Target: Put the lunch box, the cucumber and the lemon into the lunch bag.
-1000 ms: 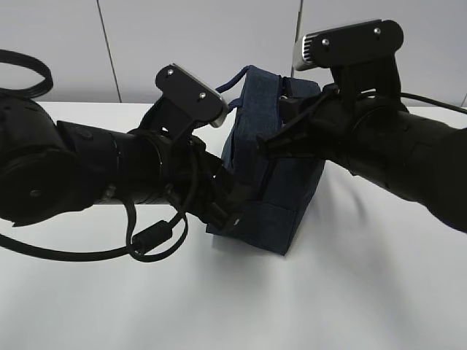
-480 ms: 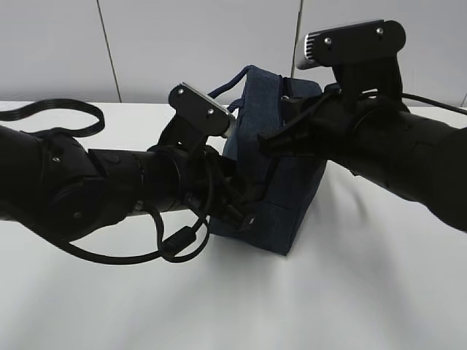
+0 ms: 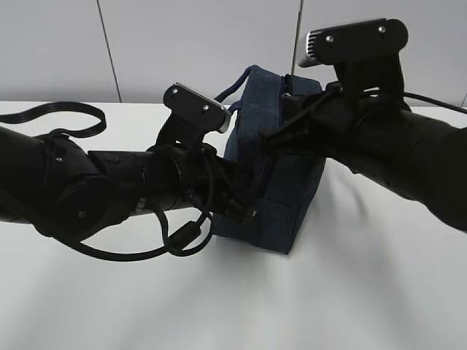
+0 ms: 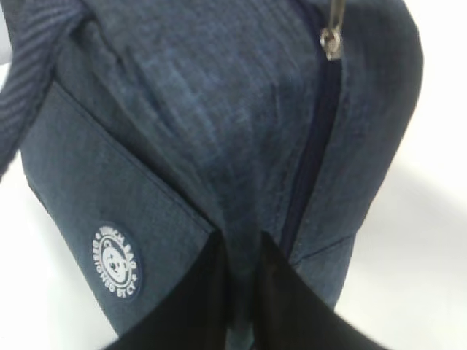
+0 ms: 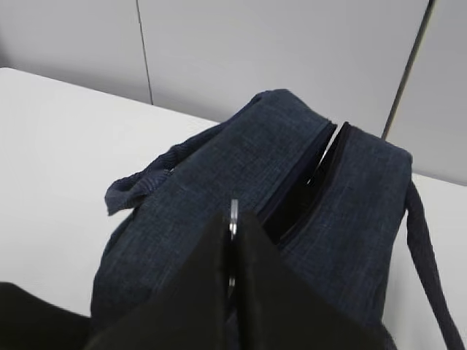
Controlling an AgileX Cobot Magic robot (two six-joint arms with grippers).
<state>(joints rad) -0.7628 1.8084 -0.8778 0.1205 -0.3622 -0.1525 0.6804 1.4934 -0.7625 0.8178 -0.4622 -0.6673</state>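
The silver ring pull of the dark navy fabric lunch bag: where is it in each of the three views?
Exterior view: hidden behind the right gripper at the upper front of the dark navy fabric lunch bag.
Left wrist view: top edge, right of centre, silver ring pull at the head of the zipper line.
Right wrist view: lower centre, ring pinched between the black fingers.
Shared landmark: the bag's dark zipper seam.

A plain white table [image 3: 350,292] is carrying the navy lunch bag [image 3: 281,193], standing directly on it; a black cable [image 3: 51,113] is hanging from the left arm.
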